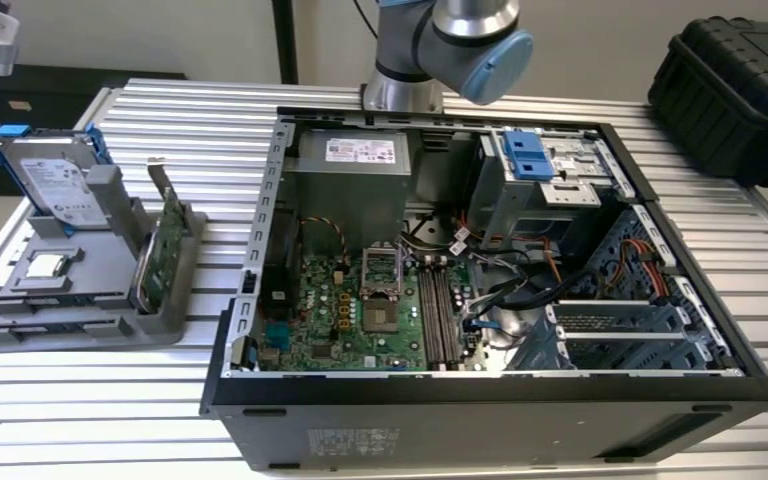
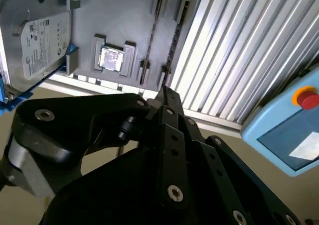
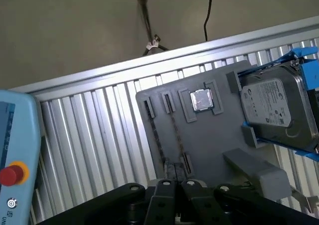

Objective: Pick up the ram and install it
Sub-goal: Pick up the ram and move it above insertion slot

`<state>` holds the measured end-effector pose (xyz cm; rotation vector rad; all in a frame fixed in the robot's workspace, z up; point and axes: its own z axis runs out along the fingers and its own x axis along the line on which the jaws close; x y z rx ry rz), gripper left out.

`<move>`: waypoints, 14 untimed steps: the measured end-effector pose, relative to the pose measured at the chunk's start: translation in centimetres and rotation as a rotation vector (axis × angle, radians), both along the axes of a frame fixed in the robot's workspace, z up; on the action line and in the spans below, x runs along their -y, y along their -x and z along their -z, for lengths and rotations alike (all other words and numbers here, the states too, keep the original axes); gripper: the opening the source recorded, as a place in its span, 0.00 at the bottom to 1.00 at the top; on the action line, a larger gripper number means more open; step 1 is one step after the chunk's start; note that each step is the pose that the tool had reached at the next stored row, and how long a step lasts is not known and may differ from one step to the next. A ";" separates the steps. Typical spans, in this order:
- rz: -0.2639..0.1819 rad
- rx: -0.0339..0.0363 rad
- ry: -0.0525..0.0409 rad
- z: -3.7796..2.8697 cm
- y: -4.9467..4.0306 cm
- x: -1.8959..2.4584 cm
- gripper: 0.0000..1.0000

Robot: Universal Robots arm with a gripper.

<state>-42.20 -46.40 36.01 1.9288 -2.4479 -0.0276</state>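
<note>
Seemingly near the thin dark ram (image 3: 176,133), black jointed jaws hover, closed.

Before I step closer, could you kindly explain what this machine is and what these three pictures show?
It is one robot arm standing on a ribbed metal table. The exterior view looks at the table from off the arm: an open computer case and, at that view's left, a grey holder carrying a hard drive, a green card and a processor chip. Both wrist views ride on the arm and look past its black gripper down at that holder. A thin dark stick on edge there looks like the ram. The gripper seems to hold nothing.
</note>
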 end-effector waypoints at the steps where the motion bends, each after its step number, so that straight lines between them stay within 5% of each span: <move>1: -0.003 0.0044 0.0009 0.07 -0.01 0.00 0.00; 14: -0.109 0.0083 0.0045 0.76 0.00 0.00 0.00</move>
